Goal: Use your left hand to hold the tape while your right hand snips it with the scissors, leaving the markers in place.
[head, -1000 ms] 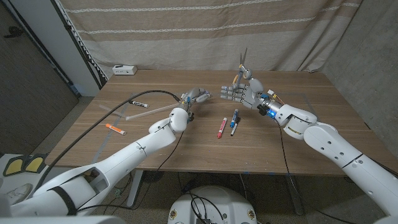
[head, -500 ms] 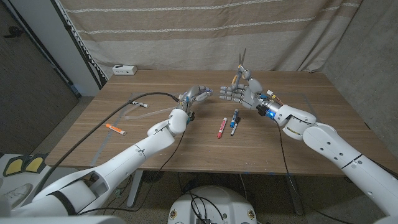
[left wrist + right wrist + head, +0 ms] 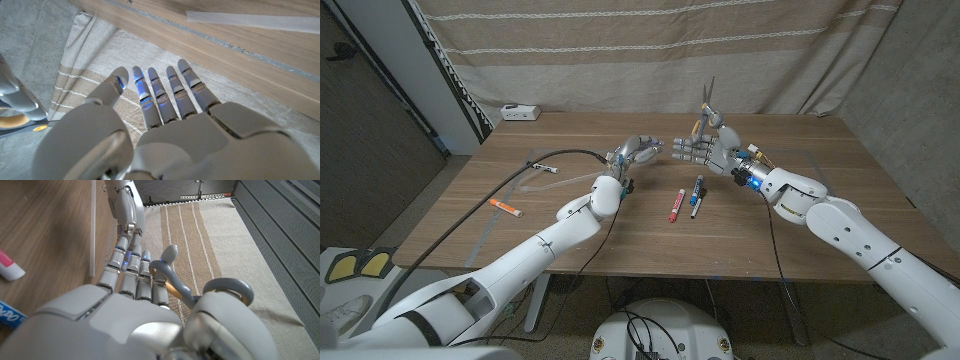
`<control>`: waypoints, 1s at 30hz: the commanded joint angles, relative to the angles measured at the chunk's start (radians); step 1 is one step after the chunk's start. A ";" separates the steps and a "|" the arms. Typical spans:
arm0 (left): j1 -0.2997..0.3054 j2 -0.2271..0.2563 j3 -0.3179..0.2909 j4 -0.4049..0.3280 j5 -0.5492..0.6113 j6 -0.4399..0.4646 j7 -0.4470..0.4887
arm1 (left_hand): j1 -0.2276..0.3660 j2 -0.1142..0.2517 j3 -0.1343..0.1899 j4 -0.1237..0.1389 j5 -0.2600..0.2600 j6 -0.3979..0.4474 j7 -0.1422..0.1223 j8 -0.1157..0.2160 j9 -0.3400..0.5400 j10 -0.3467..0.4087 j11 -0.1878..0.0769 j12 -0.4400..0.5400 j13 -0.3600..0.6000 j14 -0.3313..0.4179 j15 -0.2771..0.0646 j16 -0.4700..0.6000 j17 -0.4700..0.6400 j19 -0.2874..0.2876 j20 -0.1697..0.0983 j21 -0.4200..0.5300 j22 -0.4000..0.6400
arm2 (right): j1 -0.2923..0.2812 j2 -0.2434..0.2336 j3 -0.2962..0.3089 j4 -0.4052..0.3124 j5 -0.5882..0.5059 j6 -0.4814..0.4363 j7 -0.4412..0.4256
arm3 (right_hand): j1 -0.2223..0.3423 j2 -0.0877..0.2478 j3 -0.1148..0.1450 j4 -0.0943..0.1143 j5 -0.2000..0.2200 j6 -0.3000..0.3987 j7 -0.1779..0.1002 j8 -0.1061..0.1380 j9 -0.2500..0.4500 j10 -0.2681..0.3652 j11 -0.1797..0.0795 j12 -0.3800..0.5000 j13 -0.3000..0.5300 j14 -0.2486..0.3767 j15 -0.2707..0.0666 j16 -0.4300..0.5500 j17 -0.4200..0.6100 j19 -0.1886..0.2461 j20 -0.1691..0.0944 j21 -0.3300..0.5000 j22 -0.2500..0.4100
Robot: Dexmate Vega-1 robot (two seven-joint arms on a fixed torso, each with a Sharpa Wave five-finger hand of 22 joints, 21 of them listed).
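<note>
Head view: right hand grips grey-handled scissors upright, just beside empty spread left hand, above 3 markers on wooden surface.

Far left table corner: white rectangular power strip
Behind table: beige striped cloth curtain
Surface: brown wooden table

The gap between the left hand and the right hand is narrow — fingertips nearly meet at upper centre. Below it, three markers lie in the way — bare table lies at lower right.
</note>
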 commanded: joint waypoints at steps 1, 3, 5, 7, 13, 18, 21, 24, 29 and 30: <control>-0.009 0.021 0.027 -0.031 0.086 0.102 -0.001 | -0.009 -0.008 -0.001 0.011 -0.004 0.000 0.000 -0.005 0.000 0.008 -0.002 0.002 0.003 0.010 -0.111 0.004 0.003 -0.018 0.005 -0.001 0.004 | 0.003 -0.001 -0.001 0.001 -0.001 -0.003 0.004 | -0.002 0.008 -0.001 -0.007 0.000 0.005 -0.002 0.005 0.002 -0.002 0.002 0.000 0.005 0.006 -0.003 -0.007 0.006 0.007 -0.002 -0.004 0.004; -0.014 0.025 0.037 -0.035 0.108 0.123 -0.003 | -0.010 -0.009 -0.001 0.012 -0.004 0.000 0.000 -0.005 0.000 0.009 -0.003 0.003 0.004 0.011 -0.111 0.005 0.004 -0.025 0.009 -0.003 0.005 | 0.002 -0.001 0.000 0.001 0.001 -0.003 0.003 | -0.002 0.009 -0.001 -0.007 0.000 0.005 0.000 0.007 0.005 -0.002 0.002 -0.001 0.005 0.007 -0.003 -0.007 0.006 0.008 -0.002 -0.007 0.004; -0.017 0.029 0.043 -0.038 0.119 0.136 -0.009 | -0.011 -0.010 -0.002 0.013 -0.004 0.000 0.000 -0.005 0.000 0.010 -0.004 0.003 0.005 0.011 -0.110 0.005 0.004 -0.032 0.010 -0.006 0.005 | 0.001 -0.001 0.001 0.001 0.002 -0.002 0.004 | -0.002 0.009 -0.001 -0.008 0.000 0.006 0.000 0.005 0.002 -0.002 0.002 0.000 0.005 0.007 -0.003 -0.008 0.006 0.009 -0.002 -0.008 0.004; -0.019 0.030 0.048 -0.040 0.129 0.146 -0.010 | -0.012 -0.012 -0.003 0.013 -0.004 -0.001 -0.001 -0.006 0.000 0.010 -0.004 0.003 0.005 0.011 -0.111 0.004 0.004 -0.040 0.012 -0.008 0.005 | 0.000 -0.002 0.001 0.000 0.002 -0.002 0.003 | -0.002 0.009 -0.002 -0.008 0.000 0.006 -0.003 0.006 0.002 -0.002 0.002 -0.001 0.005 0.007 -0.002 -0.008 0.006 0.010 -0.002 -0.010 0.004; -0.023 0.034 0.053 -0.041 0.139 0.159 -0.021 | -0.010 -0.017 -0.003 0.011 -0.003 -0.017 -0.007 -0.012 0.001 0.011 -0.004 0.003 0.007 0.011 -0.112 0.004 0.004 -0.050 0.013 -0.011 0.004 | -0.007 -0.004 0.004 -0.004 0.003 0.000 0.001 | -0.002 0.010 -0.002 -0.009 -0.001 0.004 -0.003 0.008 0.005 -0.002 0.002 0.000 0.005 0.007 -0.002 -0.009 0.006 0.012 -0.002 -0.015 0.005; -0.029 0.039 0.061 -0.046 0.169 0.184 -0.016 | -0.003 -0.022 0.000 0.007 -0.001 -0.049 -0.018 -0.022 0.001 0.009 -0.011 0.003 0.009 0.009 -0.116 0.002 0.003 -0.055 0.016 -0.013 0.003 | -0.008 -0.004 0.005 -0.002 0.005 0.001 0.003 | -0.001 0.011 -0.003 -0.010 -0.001 0.006 -0.002 0.009 0.005 -0.002 0.002 -0.001 0.005 0.008 0.000 -0.010 0.006 0.014 -0.002 -0.020 0.005; -0.041 0.042 0.070 -0.041 0.198 0.209 -0.012 | 0.000 -0.024 0.001 0.007 -0.001 -0.060 -0.025 -0.025 0.002 0.008 -0.012 0.002 0.010 0.008 -0.119 0.001 0.003 -0.059 0.019 -0.014 0.003 | -0.008 -0.004 0.005 0.000 0.005 0.002 0.006 | -0.001 0.011 -0.004 -0.010 -0.001 0.005 -0.002 0.010 0.006 -0.002 0.002 -0.001 0.005 0.008 -0.001 -0.010 0.006 0.015 -0.001 -0.024 0.005; -0.049 0.043 0.073 -0.038 0.212 0.227 -0.015 | 0.007 -0.027 0.003 0.004 0.000 -0.085 -0.034 -0.031 0.002 0.007 -0.014 0.003 0.012 0.003 -0.120 -0.001 0.003 -0.062 0.019 -0.014 0.002 | -0.008 -0.006 0.005 -0.002 -0.001 0.004 0.002 | -0.001 0.011 -0.004 -0.011 -0.001 0.004 0.001 0.013 0.010 -0.002 0.001 0.000 0.005 0.007 -0.002 -0.011 0.006 0.017 -0.002 -0.027 0.005; -0.071 0.043 0.088 -0.022 0.242 0.249 -0.023 | 0.010 -0.035 0.003 0.011 0.001 -0.175 -0.034 -0.041 0.005 0.016 -0.017 0.007 0.018 -0.006 -0.121 -0.003 0.005 -0.072 0.024 -0.017 0.000 | -0.008 -0.006 0.006 0.000 0.001 0.005 0.006 | -0.001 0.012 -0.005 -0.012 -0.001 0.006 -0.002 0.012 0.005 -0.001 0.003 0.000 0.005 0.008 -0.001 -0.011 0.006 0.020 -0.002 -0.032 0.005; -0.073 0.041 0.088 -0.017 0.243 0.252 -0.022 | 0.010 -0.035 0.003 0.011 0.001 -0.173 -0.035 -0.039 0.005 0.017 -0.018 0.008 0.018 -0.007 -0.121 -0.003 0.005 -0.074 0.025 -0.017 0.000 | -0.009 -0.006 0.006 0.001 0.001 0.005 0.005 | -0.001 0.012 -0.005 -0.012 -0.001 0.006 0.000 0.012 0.005 -0.001 0.002 0.000 0.005 0.009 -0.002 -0.011 0.006 0.020 -0.002 -0.033 0.005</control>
